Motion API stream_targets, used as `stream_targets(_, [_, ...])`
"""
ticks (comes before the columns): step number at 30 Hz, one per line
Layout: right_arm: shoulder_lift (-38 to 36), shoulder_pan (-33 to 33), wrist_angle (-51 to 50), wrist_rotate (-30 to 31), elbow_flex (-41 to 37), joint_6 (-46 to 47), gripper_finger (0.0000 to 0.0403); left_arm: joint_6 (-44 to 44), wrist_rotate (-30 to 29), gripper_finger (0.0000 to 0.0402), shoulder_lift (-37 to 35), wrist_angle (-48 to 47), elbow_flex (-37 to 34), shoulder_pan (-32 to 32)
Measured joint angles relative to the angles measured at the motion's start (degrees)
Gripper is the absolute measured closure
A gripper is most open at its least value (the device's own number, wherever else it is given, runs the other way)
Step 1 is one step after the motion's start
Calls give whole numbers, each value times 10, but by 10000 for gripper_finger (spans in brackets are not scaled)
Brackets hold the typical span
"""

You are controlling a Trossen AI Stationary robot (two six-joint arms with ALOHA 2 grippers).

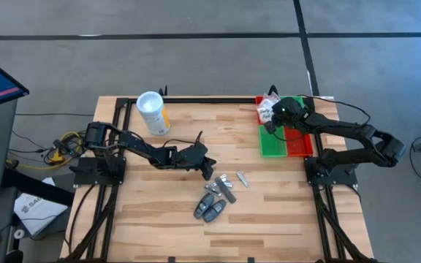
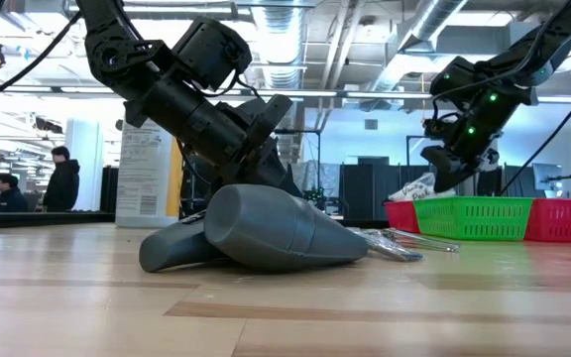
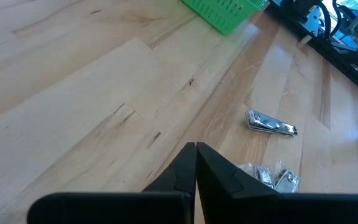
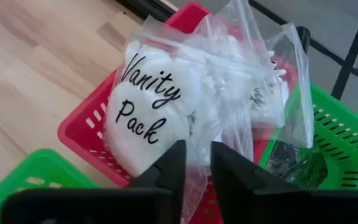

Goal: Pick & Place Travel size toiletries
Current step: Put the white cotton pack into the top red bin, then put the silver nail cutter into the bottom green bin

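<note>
The right gripper (image 4: 192, 163) hangs over the red plastic basket (image 4: 82, 134) at the table's far right, fingers slightly apart, with the edge of a clear bag of white packets printed "Vanity Pack" (image 4: 160, 102) between them; whether they pinch it I cannot tell. The left gripper (image 3: 196, 163), fingers together and empty, sits low mid-table near a silver nail clipper (image 3: 271, 123) and dark grey tubes (image 1: 210, 208)

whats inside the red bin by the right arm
Clear plastic bags fill the red plastic bin; one white packet reads "Vanity Pack". Whatever lies beneath the bags is covered.
</note>
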Motion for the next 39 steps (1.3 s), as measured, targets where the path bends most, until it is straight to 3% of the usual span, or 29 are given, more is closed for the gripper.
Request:
stream_targets(7, [-9, 1, -6, 4, 0, -5, 280, 0, 0, 398, 0, 0, 0, 0])
stream_targets(14, [-71, 6, -33, 6, 5, 0, 280, 0, 0, 398, 0, 0, 0, 0])
stream_targets(19, [-117, 45, -74, -10, 5, 38, 286, 0, 0, 398, 0, 0, 0, 0])
stream_targets(27, [-155, 184, -102, -92, 5, 118, 285, 0, 0, 398, 0, 0, 0, 0])
stream_targets(32, [-149, 299, -99, -97, 5, 183, 285, 0, 0, 398, 0, 0, 0, 0])
stream_targets(39, [-78, 464, -48, -67, 6, 275, 285, 0, 0, 398, 0, 0, 0, -1])
